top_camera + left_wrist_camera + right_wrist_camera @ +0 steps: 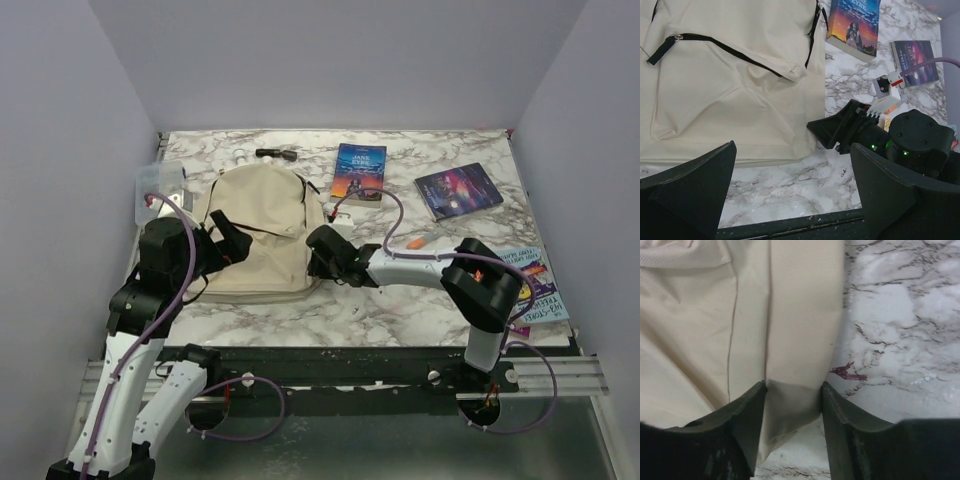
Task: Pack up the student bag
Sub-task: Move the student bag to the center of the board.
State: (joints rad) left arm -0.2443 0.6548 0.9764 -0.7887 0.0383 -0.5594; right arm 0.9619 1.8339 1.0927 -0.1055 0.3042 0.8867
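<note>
The student bag (260, 230) is a beige canvas backpack with black zippers, lying flat at the table's left-centre. It also shows in the left wrist view (730, 90) and the right wrist view (790, 315). My right gripper (318, 252) is at the bag's lower right edge. Its fingers are closing on a fold of the beige fabric (792, 405). My left gripper (228, 242) is open and empty (792, 195), above the bag's near left part and the marble in front of it.
A Jane Eyre book (359, 171) and a dark book (458, 190) lie at the back right. Another colourful book (537, 285) lies at the right edge. A clear plastic box (160, 190) stands at the left. A small black item (277, 154) and an orange item (417, 242) lie loose.
</note>
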